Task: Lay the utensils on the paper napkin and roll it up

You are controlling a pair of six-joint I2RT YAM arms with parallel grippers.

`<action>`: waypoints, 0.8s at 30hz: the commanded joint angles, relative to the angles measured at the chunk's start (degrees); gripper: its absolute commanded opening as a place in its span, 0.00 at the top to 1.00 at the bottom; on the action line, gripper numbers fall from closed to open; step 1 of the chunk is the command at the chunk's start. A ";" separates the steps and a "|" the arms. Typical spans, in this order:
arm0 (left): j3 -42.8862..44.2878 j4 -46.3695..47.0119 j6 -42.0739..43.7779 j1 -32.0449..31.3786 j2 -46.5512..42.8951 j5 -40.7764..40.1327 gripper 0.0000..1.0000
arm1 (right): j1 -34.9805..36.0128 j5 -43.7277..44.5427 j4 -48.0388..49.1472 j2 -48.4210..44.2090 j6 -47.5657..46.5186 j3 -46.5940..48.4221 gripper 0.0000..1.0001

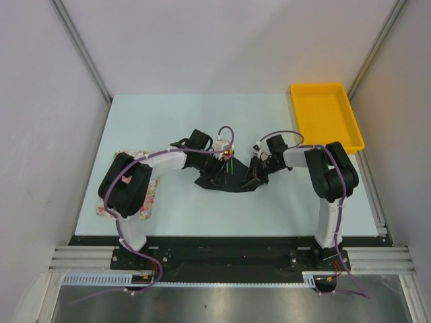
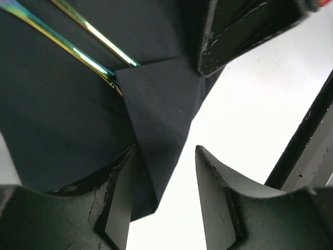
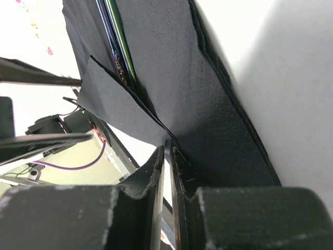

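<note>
While right hand (image 3: 167,151) pinches one napkin (image 3: 208,94) | left hand (image 2: 166,151) spread | two utensils (image 2: 83,56) (showing)

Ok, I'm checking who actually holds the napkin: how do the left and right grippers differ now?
The left gripper has its jaws apart; the right gripper has them shut. The left gripper only straddles a folded corner of the black paper napkin, seemingly unpinched; the right gripper clamps the napkin's edge. Both sit low over the napkin.
</note>
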 commanded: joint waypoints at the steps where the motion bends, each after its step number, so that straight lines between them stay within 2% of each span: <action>1: 0.62 0.54 -2.15 0.00 2.07 1.75 0.47 | 0.13 3.33 -1.25 -0.59 -1.76 1.10 0.87; 5: 0.97 0.54 -2.06 0.00 3.66 1.58 0.60 | 0.13 3.51 -1.25 -0.59 -1.85 1.01 0.87; 6: 1.15 0.28 -2.06 0.00 3.84 1.23 0.67 | 0.13 3.60 -1.34 -0.59 -2.02 1.01 0.87; 11: 2.37 -0.60 -4.35 0.70 5.42 -0.62 0.87 | 0.13 3.69 -1.78 -1.03 -2.37 1.28 0.87; 17: 3.61 -2.10 -4.70 0.88 7.44 -1.06 0.93 | 0.57 2.81 -2.48 -3.22 -3.08 1.72 0.86; 24: 5.27 -3.24 -4.70 0.97 8.93 -1.23 0.95 | 2.15 1.75 -2.40 -5.34 -2.38 2.16 0.84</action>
